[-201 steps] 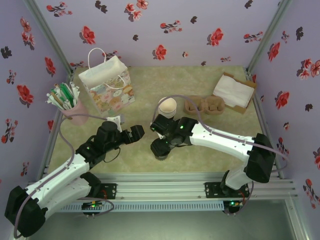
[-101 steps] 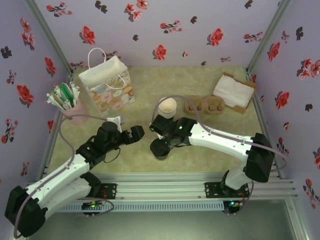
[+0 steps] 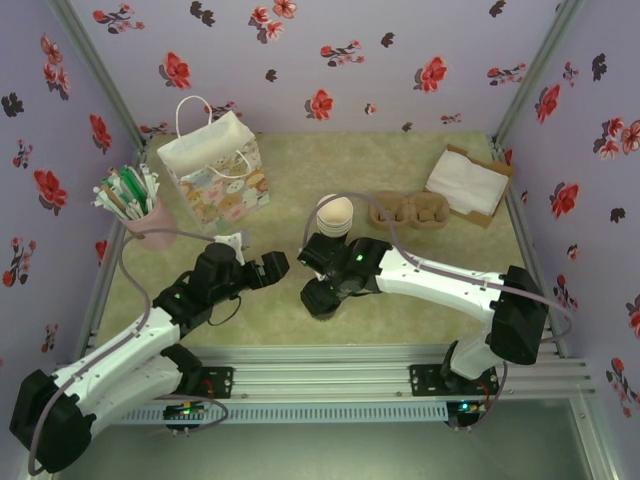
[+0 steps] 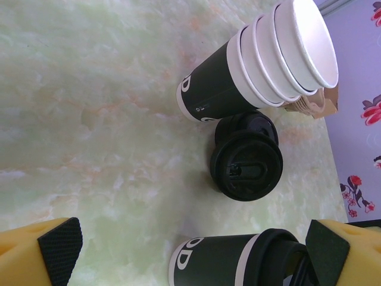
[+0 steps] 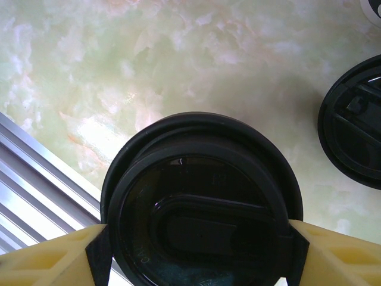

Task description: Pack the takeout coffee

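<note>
Takeout coffee (image 5: 202, 202) sits clamped in the right hand (image 3: 322, 292), one yellow finger pressed against each side of its black lid, near the front middle of the surface (image 3: 300, 180). Just beyond it lie loose black lids (image 4: 246, 161), and next to those a stack of lidless cups (image 4: 262, 65). The left hand (image 3: 278, 264) hangs spread wide close by, gripping nothing.
</note>
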Motion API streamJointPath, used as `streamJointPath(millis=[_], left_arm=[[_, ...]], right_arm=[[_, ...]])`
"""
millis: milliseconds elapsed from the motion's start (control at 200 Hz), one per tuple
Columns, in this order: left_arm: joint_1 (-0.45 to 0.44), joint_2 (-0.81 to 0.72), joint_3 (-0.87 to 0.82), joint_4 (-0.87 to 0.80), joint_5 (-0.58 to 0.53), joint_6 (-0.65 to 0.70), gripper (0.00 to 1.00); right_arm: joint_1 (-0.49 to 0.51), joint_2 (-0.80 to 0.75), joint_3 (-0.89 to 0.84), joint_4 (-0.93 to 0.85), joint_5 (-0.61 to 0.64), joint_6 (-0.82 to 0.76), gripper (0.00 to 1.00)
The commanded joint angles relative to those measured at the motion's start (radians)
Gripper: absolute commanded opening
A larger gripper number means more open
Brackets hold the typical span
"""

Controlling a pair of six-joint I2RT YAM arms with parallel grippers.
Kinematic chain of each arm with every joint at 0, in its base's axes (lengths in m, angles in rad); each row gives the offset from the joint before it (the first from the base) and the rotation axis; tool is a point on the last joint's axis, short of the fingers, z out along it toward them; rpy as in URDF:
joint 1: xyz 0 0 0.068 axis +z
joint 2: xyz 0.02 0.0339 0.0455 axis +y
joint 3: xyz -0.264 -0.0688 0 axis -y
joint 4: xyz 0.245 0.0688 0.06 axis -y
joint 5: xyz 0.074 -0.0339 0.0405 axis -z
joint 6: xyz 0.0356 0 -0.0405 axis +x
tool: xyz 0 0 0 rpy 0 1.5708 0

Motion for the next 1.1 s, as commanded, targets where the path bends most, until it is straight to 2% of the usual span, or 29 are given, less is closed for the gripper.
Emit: streamJointPath(millis=[0, 165, 460, 650, 745, 855, 1005, 1095], left_arm=[[-0.007, 0.01, -0.007, 0.034, -0.021, 0.003, 0.99], [-0.007, 0.015, -0.003, 0.032, -0.017, 0.003, 0.99], [-0.007, 0.035, 0.023, 0.006, 0.006, 0.006, 0.99], [-0.007, 0.057, 0.04, -0.014, 0.05, 0.006, 0.98], [-0.02, 0.073, 0.057, -0.029, 0.096, 0.004, 0.92], [-0.065, 0.106, 0.105, -0.087, 0.113, 0.013, 0.84], [-0.135, 0.174, 0.173, -0.147, 0.123, 0.024, 0.72], [-0.158, 0.208, 0.185, -0.158, 0.123, 0.025, 0.64]], right_arm=[[0.007, 0.031, -0.047, -0.052, 0.038, 0.012, 0.73], [0.008, 0.018, -0.029, -0.062, 0.047, 0.018, 0.74], [0.007, -0.037, 0.098, -0.092, 0.076, 0.025, 0.9], [0.006, -0.049, 0.107, -0.092, 0.095, 0.037, 0.92], [0.002, -0.111, 0.077, -0.083, 0.13, 0.064, 0.89], [-0.031, -0.217, 0.008, -0.046, 0.119, 0.105, 0.81], [-0.117, -0.349, -0.127, 0.037, 0.014, 0.151, 0.72], [-0.165, -0.399, -0.214, 0.085, -0.061, 0.179, 0.63]])
